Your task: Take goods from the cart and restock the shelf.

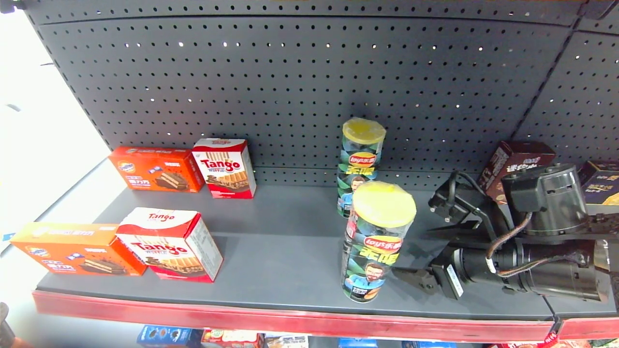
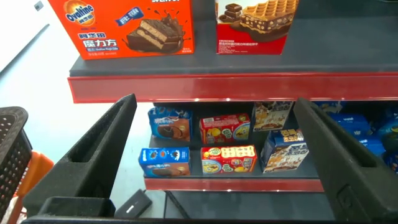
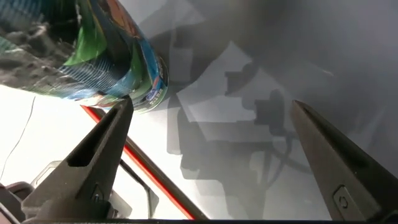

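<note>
Shelf (image 1: 280, 251), dark grey with a red front lip and a pegboard back. Front can (image 1: 377, 241) stands upright near the lip with its yellow lid on; contents hidden. Back can (image 1: 360, 164) has the same look, lid on, and stands right behind it, close to the pegboard.

Right gripper (image 1: 413, 251) lies low over the shelf, just beside the front can on its right. Its jaws are spread wide with nothing between them. In the right wrist view one finger (image 3: 102, 149) sits next to the can's base (image 3: 93, 56); can't tell if they touch.

At the left end of the shelf are four closed boxes. Orange box (image 1: 77, 249) and wafer box (image 1: 171, 244) stand side by side at the front. Rear orange box (image 1: 154, 169) and rear wafer box (image 1: 226, 166) are at the back. Brown boxes (image 1: 512, 164) stand at the far right, behind the right arm.

Left gripper (image 2: 214, 101) hangs below the shelf lip, jaws wide apart and empty, facing the lower shelf (image 2: 236, 183). That shelf holds rows of small boxes: blue boxes (image 2: 165, 121) on the left and red boxes (image 2: 224, 127) in the middle. Dark perforated basket (image 2: 11, 149) shows at that view's edge; can't see what's inside.
</note>
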